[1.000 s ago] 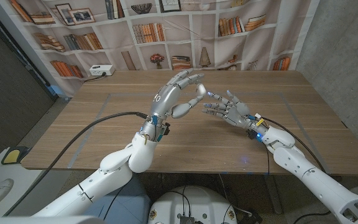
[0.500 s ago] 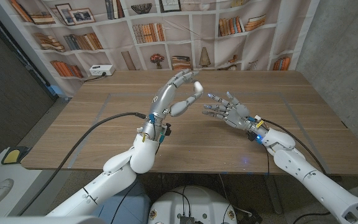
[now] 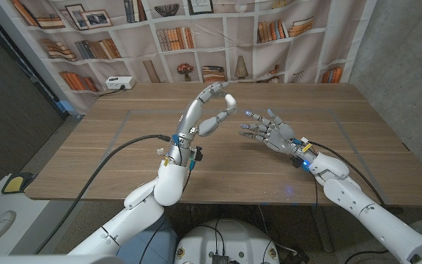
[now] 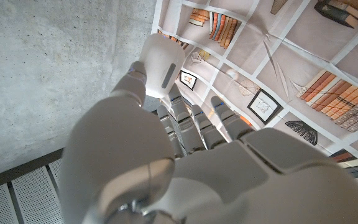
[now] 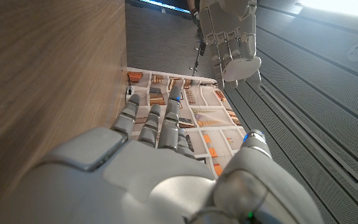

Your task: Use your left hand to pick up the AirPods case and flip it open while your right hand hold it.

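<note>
AirPods case pinched in raised left hand (image 3: 209, 110); right hand (image 3: 269, 130) spread, holding nothing, just beside

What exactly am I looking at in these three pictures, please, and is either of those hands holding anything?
This is a robot with two arms, each ending in a five-finger hand, standing at a wooden table. The wide picture comes from a camera on its head, looking down. The left hand is raised above the table with a white object, apparently the AirPods case, at its fingertips. The right hand waits beside it, fingers spread, holding nothing. The other two pictures come from cameras on each wrist, looking along the palm of that hand, and appear turned. A printed bookshelf backdrop hangs behind the table, with a white box at the far left edge.
</note>
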Action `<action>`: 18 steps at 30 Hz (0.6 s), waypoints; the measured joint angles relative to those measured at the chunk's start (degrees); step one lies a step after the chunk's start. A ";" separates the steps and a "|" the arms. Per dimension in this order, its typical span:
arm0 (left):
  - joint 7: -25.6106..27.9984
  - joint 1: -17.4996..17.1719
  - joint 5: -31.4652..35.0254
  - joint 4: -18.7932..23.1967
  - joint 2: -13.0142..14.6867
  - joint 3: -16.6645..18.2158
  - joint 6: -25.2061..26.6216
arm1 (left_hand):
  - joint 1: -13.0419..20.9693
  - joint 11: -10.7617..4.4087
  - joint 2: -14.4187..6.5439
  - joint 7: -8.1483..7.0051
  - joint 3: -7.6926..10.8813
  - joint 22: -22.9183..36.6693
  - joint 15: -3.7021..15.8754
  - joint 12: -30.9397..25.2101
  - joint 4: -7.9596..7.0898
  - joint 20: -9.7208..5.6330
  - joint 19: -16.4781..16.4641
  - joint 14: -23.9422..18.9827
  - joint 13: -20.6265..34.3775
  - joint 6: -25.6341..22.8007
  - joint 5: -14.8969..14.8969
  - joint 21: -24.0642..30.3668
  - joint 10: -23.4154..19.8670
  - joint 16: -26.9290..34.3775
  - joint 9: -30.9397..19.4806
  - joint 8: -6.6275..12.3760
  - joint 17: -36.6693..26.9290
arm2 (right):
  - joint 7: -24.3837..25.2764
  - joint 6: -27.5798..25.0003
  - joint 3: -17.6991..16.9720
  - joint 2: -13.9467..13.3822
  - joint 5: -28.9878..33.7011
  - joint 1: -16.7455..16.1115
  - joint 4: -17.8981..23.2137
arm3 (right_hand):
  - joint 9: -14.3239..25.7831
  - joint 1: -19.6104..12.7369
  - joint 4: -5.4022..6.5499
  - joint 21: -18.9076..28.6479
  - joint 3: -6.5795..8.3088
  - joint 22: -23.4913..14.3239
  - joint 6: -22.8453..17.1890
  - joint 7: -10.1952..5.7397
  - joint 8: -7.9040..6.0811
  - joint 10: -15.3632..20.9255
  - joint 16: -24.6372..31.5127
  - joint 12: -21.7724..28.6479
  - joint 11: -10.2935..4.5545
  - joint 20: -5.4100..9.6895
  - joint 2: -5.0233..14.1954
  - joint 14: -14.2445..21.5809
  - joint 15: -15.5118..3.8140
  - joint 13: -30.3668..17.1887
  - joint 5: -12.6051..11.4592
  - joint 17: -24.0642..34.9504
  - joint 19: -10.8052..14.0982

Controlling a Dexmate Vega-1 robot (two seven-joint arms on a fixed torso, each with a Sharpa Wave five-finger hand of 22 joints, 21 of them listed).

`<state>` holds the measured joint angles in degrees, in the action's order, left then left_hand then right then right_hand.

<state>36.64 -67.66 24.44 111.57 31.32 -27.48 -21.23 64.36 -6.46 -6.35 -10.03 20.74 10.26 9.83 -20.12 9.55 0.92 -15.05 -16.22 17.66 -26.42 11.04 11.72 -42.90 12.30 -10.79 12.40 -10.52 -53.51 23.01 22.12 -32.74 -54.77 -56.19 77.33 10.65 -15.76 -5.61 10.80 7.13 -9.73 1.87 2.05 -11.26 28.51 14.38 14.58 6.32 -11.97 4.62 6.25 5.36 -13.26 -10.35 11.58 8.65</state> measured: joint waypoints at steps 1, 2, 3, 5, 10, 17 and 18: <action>-0.16 -0.14 -0.36 -0.07 -0.24 0.15 -0.10 | 0.01 0.00 0.00 0.00 0.00 0.00 -0.01 0.01 0.00 0.00 0.00 -0.02 0.00 0.00 0.00 0.00 0.00 0.00 0.00 0.00 0.00 | 0.06 0.01 -0.01 -0.05 0.00 -0.06 0.11 | 0.00 0.00 0.00 0.00 0.00 0.00 0.00 0.00 0.00 0.00 0.00 0.00 0.00 0.00 0.00 0.00 0.00 0.00 0.00 0.00 0.00; -0.32 -0.27 -0.71 -0.14 -0.44 0.26 -0.22 | 0.01 0.00 0.01 0.00 0.00 0.00 0.08 0.01 0.00 0.00 0.00 -0.50 0.00 0.00 0.00 0.00 0.00 0.00 0.00 0.00 0.00 | 0.09 0.03 -0.02 -0.09 0.00 -0.12 0.20 | 0.00 0.00 0.00 0.00 0.00 0.00 0.00 0.00 0.00 0.00 0.00 0.00 0.00 0.00 0.00 0.00 0.00 0.00 0.00 0.00 0.00; -0.46 -0.35 -1.04 -0.19 -0.58 0.34 -0.31 | 0.02 0.00 0.01 0.00 0.00 0.00 0.08 0.02 0.00 0.00 0.00 -0.50 0.00 0.00 0.00 0.00 0.00 0.00 0.00 0.00 0.00 | 0.12 0.03 -0.02 -0.11 -0.01 -0.16 0.27 | 0.00 0.00 0.00 0.00 0.00 0.00 0.00 0.00 0.00 0.00 0.00 0.00 0.00 0.00 0.00 0.00 0.00 0.00 0.00 0.00 0.00; -0.68 -0.58 -1.55 -0.29 -0.94 0.53 -0.46 | 0.05 0.00 -0.01 0.13 -0.16 0.00 0.07 0.10 0.16 0.00 0.00 -0.51 0.00 -0.13 0.00 0.00 0.00 0.00 0.00 0.00 0.00 | 0.17 0.05 -0.02 -0.17 -0.03 -0.27 0.37 | 0.00 0.00 0.00 0.00 0.00 0.00 0.00 0.00 0.00 0.00 0.00 0.00 0.00 0.00 0.00 0.00 0.00 0.00 0.00 0.00 0.00; -1.36 -1.02 -2.97 -0.60 -1.76 0.87 -0.89 | 0.41 0.21 -0.35 0.20 -0.47 0.00 0.00 0.15 0.00 0.00 0.00 -0.60 0.00 -0.20 0.00 0.00 -0.21 0.00 0.00 0.00 0.00 | 0.29 0.07 -0.02 -0.27 -0.07 -0.46 0.53 | 0.00 0.00 0.00 0.00 0.00 0.00 0.00 0.00 0.00 0.00 0.00 0.00 0.00 0.00 0.00 0.00 -0.01 0.00 0.00 0.00 0.00; -2.33 -1.47 -4.86 -0.80 -2.66 1.25 -1.43 | 0.42 0.32 -0.35 0.20 -0.47 0.00 0.00 -0.03 0.01 0.02 0.02 -0.60 0.00 -0.20 -0.01 0.00 -0.32 0.00 0.00 -0.34 0.00 | 0.34 0.13 0.07 -0.30 -0.10 -0.55 0.57 | 0.01 0.00 0.00 0.00 0.00 0.00 0.00 0.00 0.00 0.00 0.00 0.00 0.00 0.00 0.00 0.01 -0.01 0.00 0.00 0.00 0.00; -2.51 -1.47 -5.18 -0.80 -2.66 1.25 -1.52 | 0.42 0.32 -0.35 0.20 -0.47 0.00 0.00 -0.03 0.01 0.16 0.16 -0.60 0.00 -0.20 -0.01 0.00 -0.32 0.00 0.00 -0.34 0.00 | 0.34 0.13 0.11 -0.30 -0.10 -0.56 0.57 | 0.01 0.00 0.00 0.00 0.00 0.00 0.00 0.00 0.00 0.00 0.00 0.00 0.00 0.00 0.00 0.01 -0.01 0.00 0.00 0.00 0.00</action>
<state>34.12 -69.13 19.25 110.77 28.66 -26.23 -22.75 64.78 -6.14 -6.70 -9.83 20.27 10.26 9.83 -20.16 9.56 1.08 -14.89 -16.81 17.66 -26.62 11.03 11.72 -43.22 12.30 -10.79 12.07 -10.52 -53.17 23.15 22.23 -33.04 -54.87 -56.75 77.90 10.66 -15.76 -5.61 10.80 7.13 -9.72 1.86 2.05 -11.26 28.51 14.38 14.58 6.32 -11.97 4.62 6.26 5.35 -13.27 -10.35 11.58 8.65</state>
